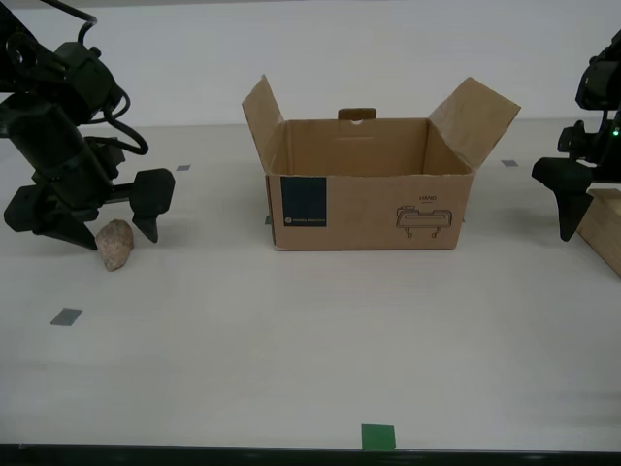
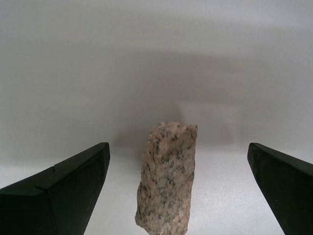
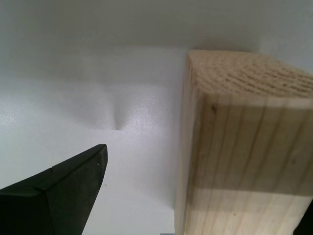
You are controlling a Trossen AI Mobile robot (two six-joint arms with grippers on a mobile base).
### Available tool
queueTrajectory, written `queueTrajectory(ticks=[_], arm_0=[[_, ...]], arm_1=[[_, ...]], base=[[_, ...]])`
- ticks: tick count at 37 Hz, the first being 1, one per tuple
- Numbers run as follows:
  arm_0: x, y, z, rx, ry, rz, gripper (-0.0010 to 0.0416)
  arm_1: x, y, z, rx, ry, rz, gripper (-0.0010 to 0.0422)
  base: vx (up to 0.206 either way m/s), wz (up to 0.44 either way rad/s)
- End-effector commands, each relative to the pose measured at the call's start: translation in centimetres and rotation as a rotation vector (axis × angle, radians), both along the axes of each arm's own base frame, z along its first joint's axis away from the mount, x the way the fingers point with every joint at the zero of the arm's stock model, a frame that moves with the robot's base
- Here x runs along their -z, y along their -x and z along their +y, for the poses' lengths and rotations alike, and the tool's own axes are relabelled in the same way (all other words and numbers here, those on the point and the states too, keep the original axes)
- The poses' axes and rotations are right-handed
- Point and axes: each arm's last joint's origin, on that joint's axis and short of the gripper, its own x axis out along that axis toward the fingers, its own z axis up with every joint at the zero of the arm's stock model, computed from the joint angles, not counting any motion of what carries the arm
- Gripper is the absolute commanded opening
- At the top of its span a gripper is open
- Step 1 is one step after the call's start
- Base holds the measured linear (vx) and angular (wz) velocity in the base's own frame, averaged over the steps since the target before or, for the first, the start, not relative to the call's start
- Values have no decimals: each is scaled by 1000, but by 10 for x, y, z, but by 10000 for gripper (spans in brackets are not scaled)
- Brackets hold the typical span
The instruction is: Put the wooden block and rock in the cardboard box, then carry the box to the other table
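The speckled pinkish rock (image 2: 168,181) stands on the table between the spread fingers of my second gripper (image 2: 177,147), which is open and not touching it. In the exterior view that gripper (image 1: 107,225) is low at the left, straddling the rock (image 1: 114,244). The pale wooden block (image 3: 244,142) fills the space beside one finger (image 3: 63,191) of my first gripper, open at the exterior view's right, where the block (image 1: 606,228) is cut by the frame edge. The cardboard box (image 1: 369,209) stands in the middle with its flaps up. The other table is out of view.
Grey tape squares (image 1: 66,316) and a green tape square (image 1: 378,436) mark the off-white table (image 1: 310,330). The table's front edge runs along the bottom of the exterior view. A wall stands behind the box.
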Motion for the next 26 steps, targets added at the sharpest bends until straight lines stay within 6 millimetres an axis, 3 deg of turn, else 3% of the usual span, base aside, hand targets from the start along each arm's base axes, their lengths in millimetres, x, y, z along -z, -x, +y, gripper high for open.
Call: queueTrajectory(ticks=[1,26], arm_0=[[0,0,0,1,0,-2,390],[0,-1,1,0,1,-9,390]], arm_1=[[1,1,0,-8,2,12,387],[1,2,-1,-18,5,23,387]], base=[[0,0],[0,0]])
